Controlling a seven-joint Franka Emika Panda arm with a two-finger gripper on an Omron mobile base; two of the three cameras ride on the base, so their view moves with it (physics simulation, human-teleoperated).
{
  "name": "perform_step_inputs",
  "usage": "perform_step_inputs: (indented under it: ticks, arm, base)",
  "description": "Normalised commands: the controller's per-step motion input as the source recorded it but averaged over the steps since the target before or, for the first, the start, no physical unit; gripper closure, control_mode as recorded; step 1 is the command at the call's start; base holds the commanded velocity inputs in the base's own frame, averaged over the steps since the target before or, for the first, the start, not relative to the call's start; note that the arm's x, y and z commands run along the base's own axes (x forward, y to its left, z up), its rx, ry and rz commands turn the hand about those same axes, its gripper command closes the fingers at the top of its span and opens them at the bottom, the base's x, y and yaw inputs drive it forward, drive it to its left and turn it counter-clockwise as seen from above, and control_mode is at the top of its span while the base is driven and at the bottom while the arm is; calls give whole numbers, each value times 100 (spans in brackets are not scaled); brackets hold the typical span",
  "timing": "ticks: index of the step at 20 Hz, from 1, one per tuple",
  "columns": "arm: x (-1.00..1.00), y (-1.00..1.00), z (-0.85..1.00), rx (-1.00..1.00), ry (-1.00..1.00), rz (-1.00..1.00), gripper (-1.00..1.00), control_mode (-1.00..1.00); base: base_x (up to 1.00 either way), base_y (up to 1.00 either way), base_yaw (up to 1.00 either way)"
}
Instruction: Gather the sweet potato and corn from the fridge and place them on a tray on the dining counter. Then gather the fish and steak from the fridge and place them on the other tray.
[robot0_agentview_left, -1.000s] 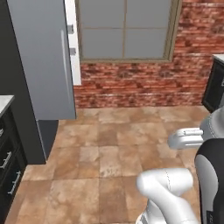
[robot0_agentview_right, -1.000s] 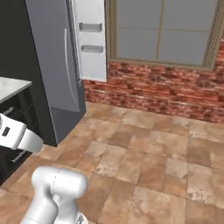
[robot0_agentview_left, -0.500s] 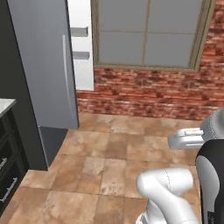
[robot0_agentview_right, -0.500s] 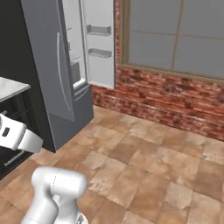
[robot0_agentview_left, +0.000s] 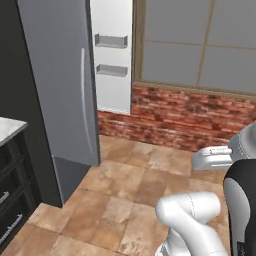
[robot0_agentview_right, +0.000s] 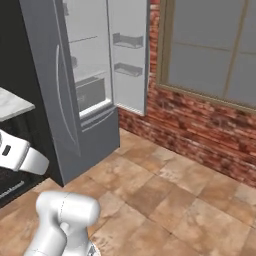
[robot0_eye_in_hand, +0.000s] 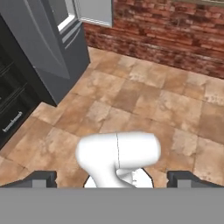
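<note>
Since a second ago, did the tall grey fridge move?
No. The tall grey fridge keeps its place beside the red brick wall and window; the whole picture shifted, so the camera moved.

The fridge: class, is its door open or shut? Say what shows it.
Open. The fridge has one door swung wide toward the brick wall, its inner bins facing out, and the white shelves inside are exposed.

Fridge (robot0_agentview_right: 75, 100) right door swung open; interior reachable, floor (robot0_agentview_right: 165, 195) bare
</note>
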Motion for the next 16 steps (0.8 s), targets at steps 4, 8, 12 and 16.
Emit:
perform_step_inputs:
  ticks: [4,8,12,16]
  arm:
    - [0,0,0,0,0,0,-100,100]
    - [0,0,0,0,0,0,-100,100]
    - [0,0,0,0,0,0,-100,100]
    - [0,0,0,0,0,0,-100,100]
  base:
    - [49,-71,35]
    - [34,-73,33]
    - [34,-72,33]
    - [39,-72,35]
